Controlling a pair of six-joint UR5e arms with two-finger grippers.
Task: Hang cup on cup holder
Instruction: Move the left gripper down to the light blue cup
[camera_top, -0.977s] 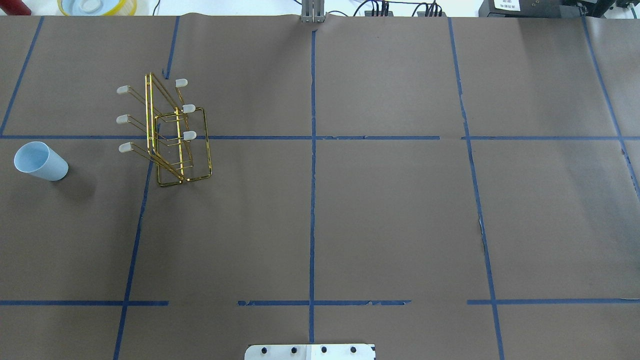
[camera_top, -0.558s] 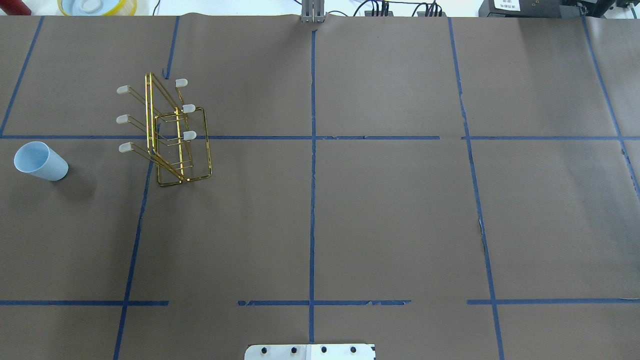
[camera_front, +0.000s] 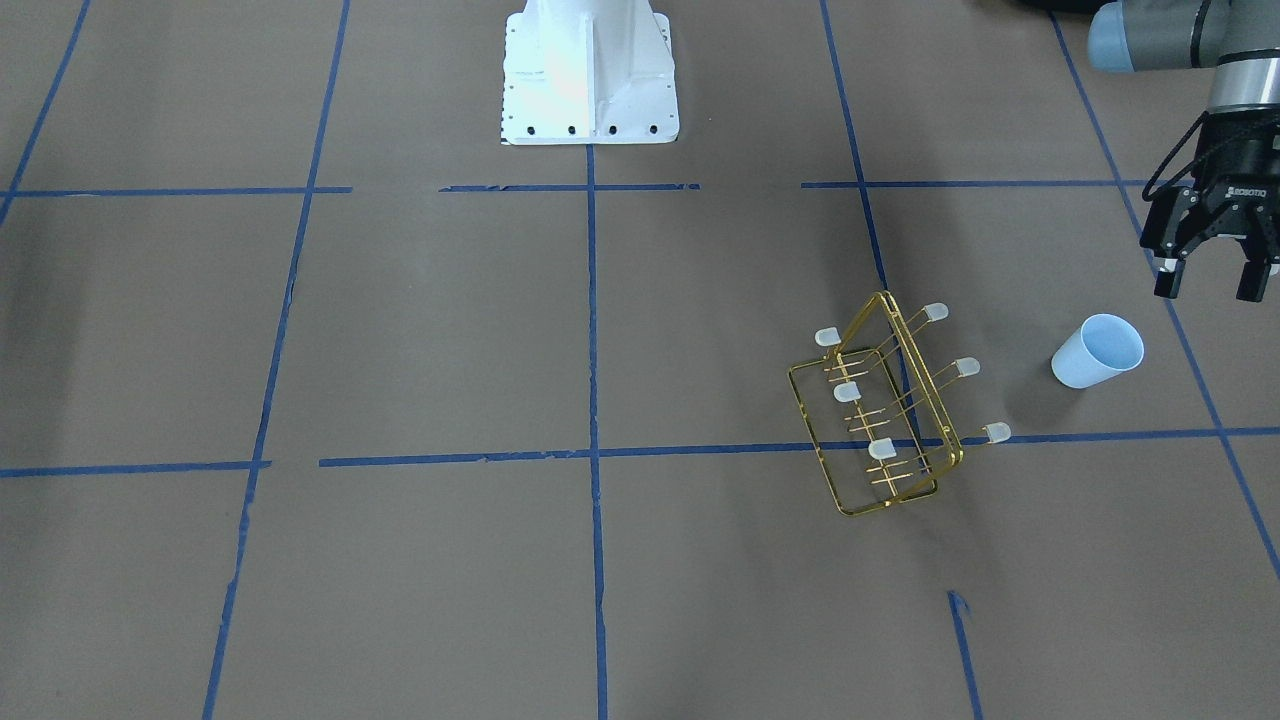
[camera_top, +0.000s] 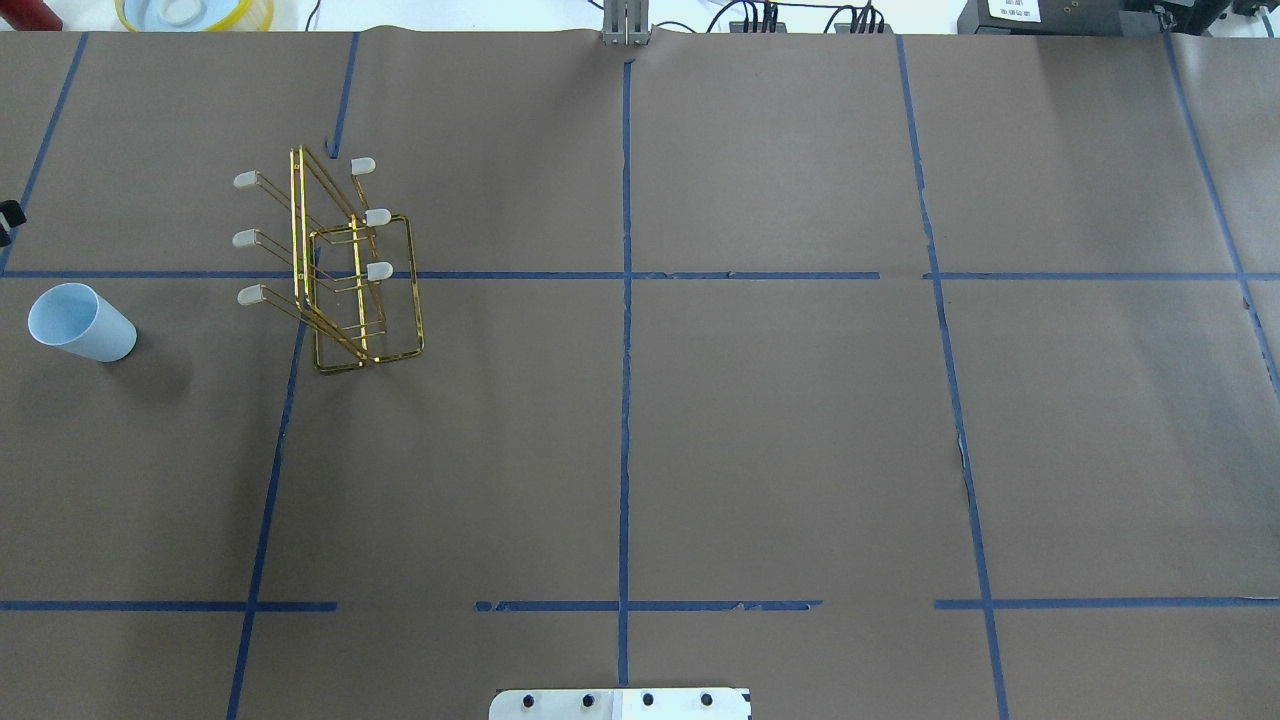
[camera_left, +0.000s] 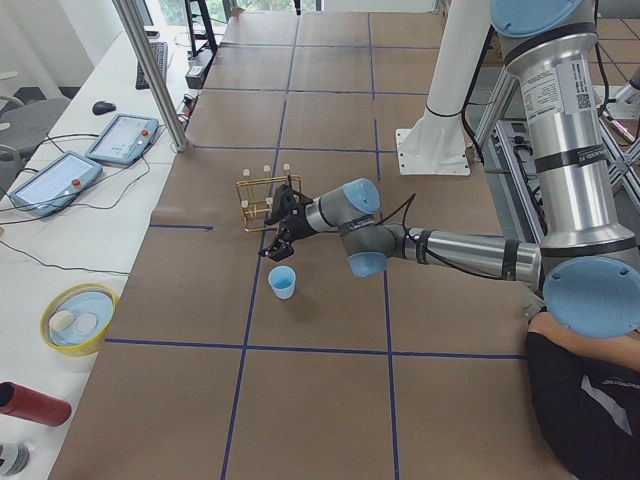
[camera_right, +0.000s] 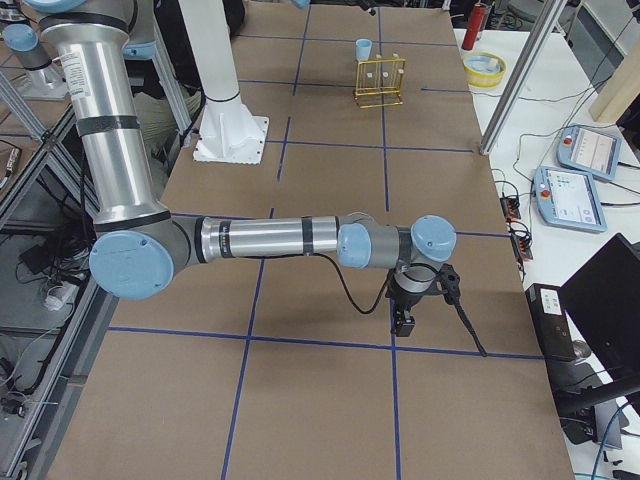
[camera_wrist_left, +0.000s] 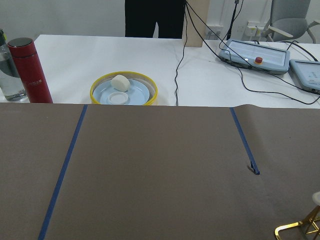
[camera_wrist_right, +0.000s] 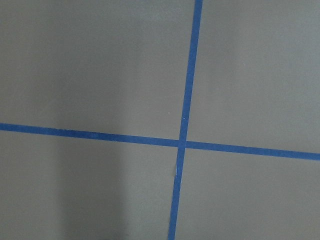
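The pale blue cup (camera_front: 1098, 352) stands upright, mouth up, on the brown table at my far left; it also shows in the overhead view (camera_top: 80, 322) and the left side view (camera_left: 283, 282). The gold wire cup holder (camera_front: 890, 410) stands a short way from it, with nothing on its capped prongs (camera_top: 335, 265). My left gripper (camera_front: 1208, 285) is open and empty, hovering near the cup without touching it. Only a tip of it shows at the overhead view's left edge (camera_top: 8, 215). My right gripper (camera_right: 405, 322) hangs low over the table's far right end; it is open.
A yellow-rimmed bowl (camera_wrist_left: 123, 90) and a red bottle (camera_wrist_left: 30, 70) sit on the white bench beyond the table's far edge. The robot's white base (camera_front: 588, 70) stands at the middle of the near edge. Blue tape lines cross the table cover.
A tip of my left gripper has come into the overhead view at its left edge, above the cup. The cup and the cup holder have not moved.
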